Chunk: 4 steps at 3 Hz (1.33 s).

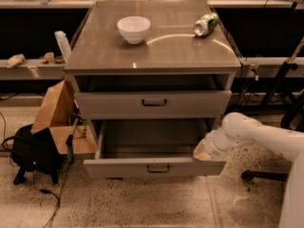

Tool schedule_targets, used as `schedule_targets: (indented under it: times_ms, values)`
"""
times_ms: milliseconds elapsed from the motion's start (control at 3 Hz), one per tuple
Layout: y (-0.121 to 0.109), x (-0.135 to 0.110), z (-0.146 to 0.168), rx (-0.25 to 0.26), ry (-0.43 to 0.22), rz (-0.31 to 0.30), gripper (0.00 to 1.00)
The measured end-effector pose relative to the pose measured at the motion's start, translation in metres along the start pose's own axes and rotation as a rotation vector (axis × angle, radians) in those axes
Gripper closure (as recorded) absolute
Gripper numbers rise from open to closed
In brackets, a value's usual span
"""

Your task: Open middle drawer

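Readable text: none is showing | green can on tabletop: markings are proving unreadable | claw: is sitting at right front corner of open drawer

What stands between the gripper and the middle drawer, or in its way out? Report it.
Nothing visible. The gripper sits at the right end of the front of the middle drawer; the floor ahead is bare, and the black bag lies off to its left.

smooth white robot arm, cream-tipped gripper
glossy white rounded shells form the arm, with a bulbous joint; a broad white body panel fills the lower right edge; the gripper, pale tan, sits at the right front corner of the open drawer.
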<state>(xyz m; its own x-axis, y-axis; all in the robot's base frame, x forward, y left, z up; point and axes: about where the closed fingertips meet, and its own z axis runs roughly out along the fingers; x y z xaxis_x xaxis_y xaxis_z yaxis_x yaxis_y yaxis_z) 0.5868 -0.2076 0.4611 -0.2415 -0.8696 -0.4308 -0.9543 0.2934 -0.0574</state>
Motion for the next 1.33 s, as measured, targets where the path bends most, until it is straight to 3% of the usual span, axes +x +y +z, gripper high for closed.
schedule_targets:
  times_ms: [333, 667, 1333]
  values:
    - [0.0364, 0.0263, -0.0273, -0.037, 0.006, 0.045, 1.0]
    - [0.0412, 0.0309, -0.0301, -0.041, 0.008, 0.052, 1.0]
    - [0.0359, 0.0225, -0.0242, -0.032, 0.008, 0.039, 0.58]
